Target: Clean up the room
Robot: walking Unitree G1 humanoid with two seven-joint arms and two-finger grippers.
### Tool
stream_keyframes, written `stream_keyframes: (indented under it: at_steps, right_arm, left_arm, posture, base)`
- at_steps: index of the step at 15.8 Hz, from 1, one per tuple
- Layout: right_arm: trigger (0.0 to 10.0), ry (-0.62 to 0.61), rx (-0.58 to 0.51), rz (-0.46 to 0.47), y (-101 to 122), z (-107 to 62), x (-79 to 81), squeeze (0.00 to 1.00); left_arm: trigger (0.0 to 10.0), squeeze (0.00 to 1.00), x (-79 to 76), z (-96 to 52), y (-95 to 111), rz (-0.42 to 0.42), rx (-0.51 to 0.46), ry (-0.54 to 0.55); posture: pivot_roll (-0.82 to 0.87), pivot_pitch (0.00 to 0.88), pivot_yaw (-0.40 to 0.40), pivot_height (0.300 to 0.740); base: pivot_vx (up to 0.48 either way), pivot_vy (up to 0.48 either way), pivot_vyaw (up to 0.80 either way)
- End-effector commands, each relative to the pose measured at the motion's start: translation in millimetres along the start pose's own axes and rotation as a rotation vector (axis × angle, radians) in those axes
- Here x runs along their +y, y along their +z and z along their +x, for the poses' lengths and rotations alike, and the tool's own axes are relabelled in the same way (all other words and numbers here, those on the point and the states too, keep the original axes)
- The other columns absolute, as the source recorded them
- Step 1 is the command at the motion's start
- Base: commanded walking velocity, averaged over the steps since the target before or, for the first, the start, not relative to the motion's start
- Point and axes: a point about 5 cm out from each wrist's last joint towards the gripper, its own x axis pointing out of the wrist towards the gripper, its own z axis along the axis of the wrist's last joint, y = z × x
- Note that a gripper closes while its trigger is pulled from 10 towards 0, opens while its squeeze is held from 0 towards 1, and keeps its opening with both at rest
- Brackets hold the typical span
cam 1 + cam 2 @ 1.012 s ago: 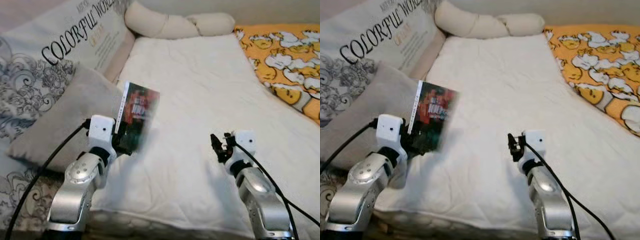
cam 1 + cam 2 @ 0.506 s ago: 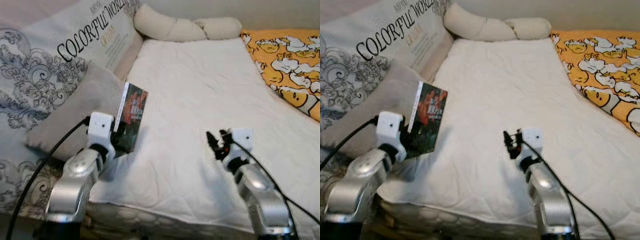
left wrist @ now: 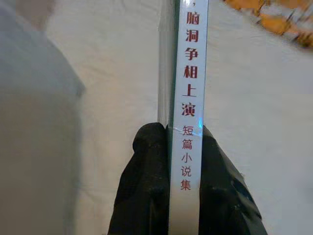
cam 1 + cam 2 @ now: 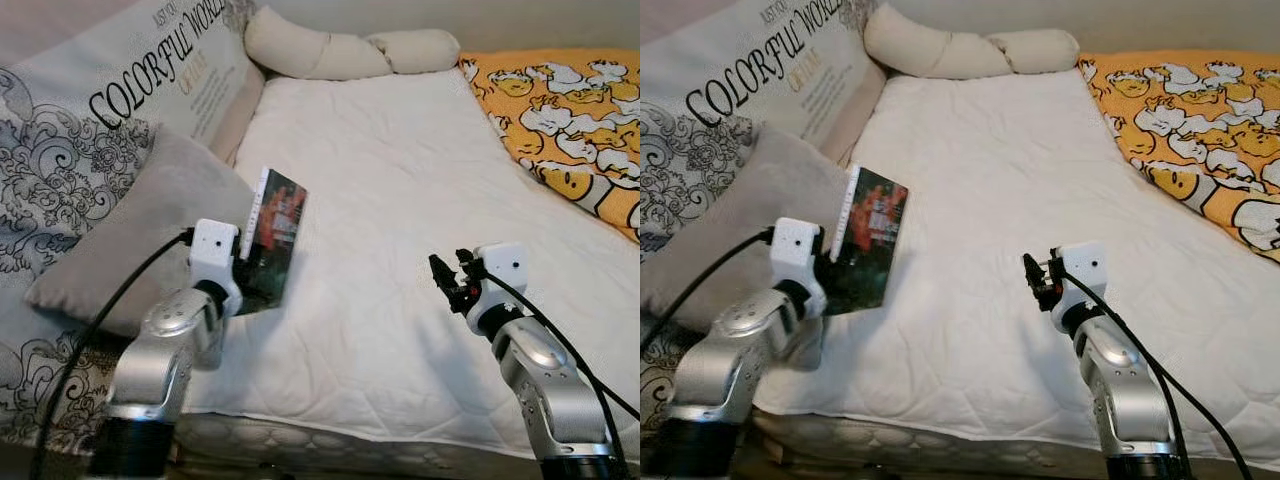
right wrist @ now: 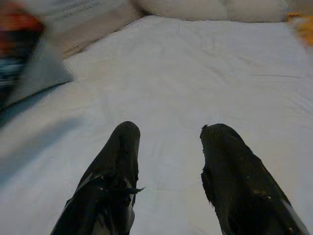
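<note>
A book [image 4: 274, 235] with a dark cover and a white spine stands upright above the left edge of the white bed [image 4: 400, 190]. My left gripper [image 4: 247, 285] is shut on its lower end. In the left wrist view the two black fingers [image 3: 146, 181] clamp the white spine [image 3: 190, 98], which carries red characters. My right gripper [image 4: 447, 282] hovers over the front part of the bed, open, with nothing between its fingers [image 5: 115, 171].
A grey pillow [image 4: 140, 230] lies just left of the book, with a printed pillow [image 4: 150, 80] behind it. A long beige bolster [image 4: 340, 50] sits at the head of the bed. An orange patterned blanket [image 4: 570, 120] covers the right side.
The camera has shifted, so the scene sits a little differently. The left gripper still holds the book upright, and the right gripper stays open over the bed.
</note>
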Motion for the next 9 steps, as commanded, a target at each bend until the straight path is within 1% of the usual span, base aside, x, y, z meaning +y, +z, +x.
stream_keyframes:
  at_steps: [1,2,3,4,5,6,7,8,9]
  right_arm:
    - [10.0,0.097,-0.012,0.019,6.5,1.6,6.5,0.0]
    - [10.0,0.165,-0.026,0.02,12.3,0.7,7.1,0.0]
    - [10.0,0.244,-0.041,-0.006,20.4,-2.0,4.2,0.0]
    - [10.0,0.267,-0.045,-0.016,23.0,-2.9,2.8,0.0]
    - [10.0,0.332,-0.059,-0.036,29.5,-7.1,-0.4,0.0]
    - [10.0,0.363,-0.057,-0.045,31.7,-9.6,-1.7,0.0]
    - [10.0,0.429,-0.042,-0.054,34.7,-15.9,-3.2,0.0]
    - [10.0,0.475,-0.029,-0.056,36.9,-21.2,-3.2,0.0]
    - [10.0,0.496,-0.025,-0.058,37.4,-23.9,-3.0,0.0]
  left_arm:
    - [10.0,0.0,0.6,5.6,15.3,-0.085,-0.047,-0.045]
    - [10.0,0.0,-0.3,13.9,17.7,-0.156,-0.035,-0.079]
    - [10.0,0.0,-4.0,26.0,19.0,-0.205,0.009,-0.155]
    - [10.0,0.0,-5.2,30.0,19.7,-0.214,0.024,-0.177]
    - [10.0,0.0,-9.8,41.8,21.0,-0.275,0.065,-0.241]
    - [10.0,0.0,-12.8,47.1,21.7,-0.326,0.088,-0.273]
    - [10.0,0.0,-19.4,56.1,21.8,-0.379,0.119,-0.339]
    - [10.0,0.0,-22.4,61.9,18.1,-0.424,0.156,-0.363]
    - [10.0,0.0,-22.5,64.6,15.7,-0.422,0.171,-0.35]
  posture:
    - [0.02,0.0,0.075,0.74]
    - [0.01,0.0,0.074,0.74]
    - [0.0,0.0,0.075,0.74]
    - [0.0,0.0,0.075,0.74]
    - [-0.01,0.0,0.078,0.74]
    - [-0.02,0.0,0.081,0.74]
    - [-0.04,0.0,0.086,0.74]
    - [-0.05,0.0,0.093,0.74]
    - [-0.06,0.0,0.095,0.74]
  base:
    - [0.0,0.0,0.0]
    - [0.0,0.0,0.0]
    - [0.0,0.0,0.0]
    - [0.0,0.0,0.0]
    - [0.0,0.0,0.0]
    - [0.0,0.0,0.0]
    - [0.0,0.0,0.0]
    - [0.0,0.0,0.0]
    - [0.0,0.0,0.0]
